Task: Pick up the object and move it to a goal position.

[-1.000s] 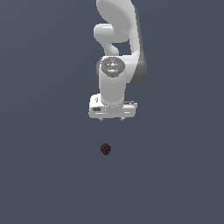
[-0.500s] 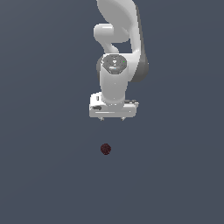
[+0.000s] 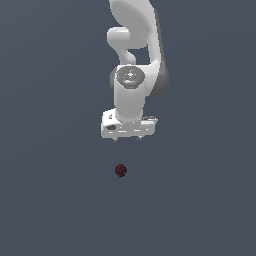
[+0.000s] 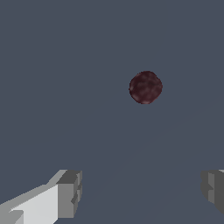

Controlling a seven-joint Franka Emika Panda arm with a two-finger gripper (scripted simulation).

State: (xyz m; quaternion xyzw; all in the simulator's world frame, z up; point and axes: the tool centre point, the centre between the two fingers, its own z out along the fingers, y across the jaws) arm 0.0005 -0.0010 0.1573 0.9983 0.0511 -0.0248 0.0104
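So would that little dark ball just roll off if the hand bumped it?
Probably: the ball looks fully round and lies loose on a flat floor, nothing beside it. Its faintly mottled surface might give some grip. The hand is open and apart from it.

Flat, even sim lighting, dim slate backdrop. No cast shadows or glare. Both views sharp, slightly aliased edges, no distortion.
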